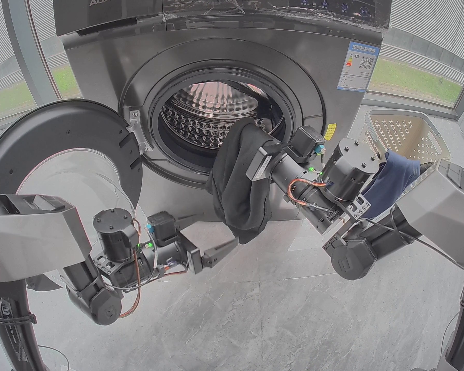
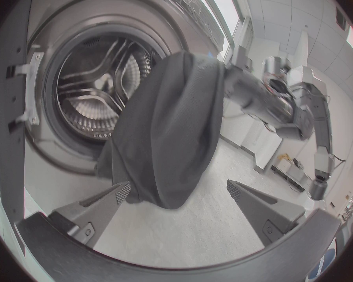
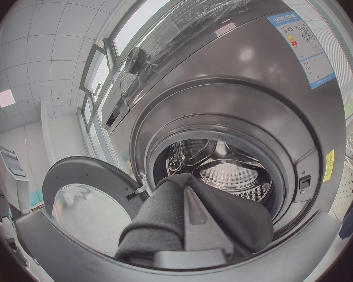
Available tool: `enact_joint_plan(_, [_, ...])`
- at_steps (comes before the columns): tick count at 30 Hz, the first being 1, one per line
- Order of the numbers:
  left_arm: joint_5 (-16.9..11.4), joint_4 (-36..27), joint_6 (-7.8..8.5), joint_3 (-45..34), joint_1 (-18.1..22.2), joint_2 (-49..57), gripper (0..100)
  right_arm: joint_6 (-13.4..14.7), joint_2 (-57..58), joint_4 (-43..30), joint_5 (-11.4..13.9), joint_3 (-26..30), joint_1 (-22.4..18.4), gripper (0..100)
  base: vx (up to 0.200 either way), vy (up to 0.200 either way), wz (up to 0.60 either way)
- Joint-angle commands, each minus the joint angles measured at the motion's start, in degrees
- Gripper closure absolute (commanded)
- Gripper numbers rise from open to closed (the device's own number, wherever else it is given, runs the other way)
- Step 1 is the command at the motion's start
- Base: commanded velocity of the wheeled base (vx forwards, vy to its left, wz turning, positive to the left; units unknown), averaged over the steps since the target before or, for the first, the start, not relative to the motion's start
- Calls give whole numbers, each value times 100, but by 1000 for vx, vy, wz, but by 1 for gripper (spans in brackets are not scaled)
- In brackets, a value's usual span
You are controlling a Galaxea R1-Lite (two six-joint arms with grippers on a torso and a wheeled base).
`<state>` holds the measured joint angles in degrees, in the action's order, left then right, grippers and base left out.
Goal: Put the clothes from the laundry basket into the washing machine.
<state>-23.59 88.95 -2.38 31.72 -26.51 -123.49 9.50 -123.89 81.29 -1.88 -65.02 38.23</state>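
Here one dark garment (image 1: pixel 239 186) hangs, one blue garment (image 1: pixel 394 181) in basket (image 1: pixel 402 130).

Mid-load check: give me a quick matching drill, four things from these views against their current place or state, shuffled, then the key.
1 black garment
2 blue garment
3 washer door
4 left tool

A swung open
B in the laundry basket
C open, holding nothing
D gripped by right tool at drum mouth

Pairs: 1-D, 2-B, 3-A, 4-C
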Motion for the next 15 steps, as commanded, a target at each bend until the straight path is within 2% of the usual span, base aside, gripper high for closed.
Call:
enact_joint_plan(1, [337, -10, -184, 924, -100, -158, 0, 35, 67, 10, -23, 183, 264, 100, 0, 0, 0])
enact_joint_plan(4, [575, -10, -246, 1363, -152, -325, 0, 44, 32, 1, -76, 183, 369, 100, 0, 0, 0])
enact_joint_plan(15, [627, -27, -254, 1838, -179, -905, 0, 123, 49, 1, -102, 438, 686, 100, 0, 0, 0])
